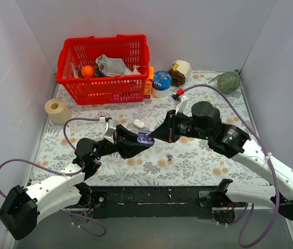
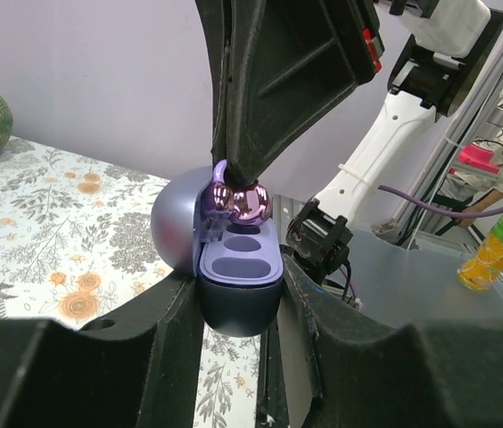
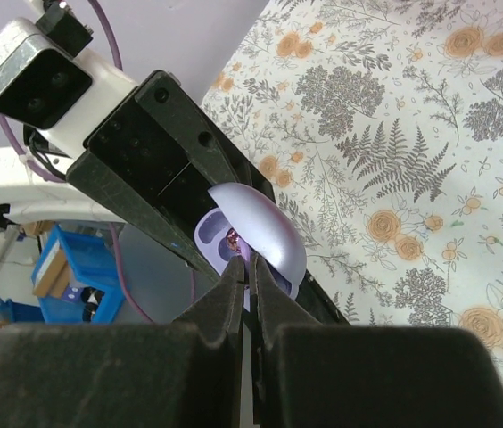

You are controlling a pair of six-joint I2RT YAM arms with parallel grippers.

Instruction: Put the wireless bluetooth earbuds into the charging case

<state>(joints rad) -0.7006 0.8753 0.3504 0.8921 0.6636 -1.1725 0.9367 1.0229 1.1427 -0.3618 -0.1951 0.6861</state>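
Left claw [image 2: 238,310] clamped on the open case [image 2: 238,267]. Right claw [image 2: 239,171] pinched on a bud [image 2: 250,201], at the rear socket's rim. Lower straight and slow, align first, release only once seated. Second bud [image 1: 169,156] on table [image 1: 214,171]

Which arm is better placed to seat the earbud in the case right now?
Right. The right gripper pinches the purple earbud just above the sockets of the open case; the left gripper is busy clamping that case.
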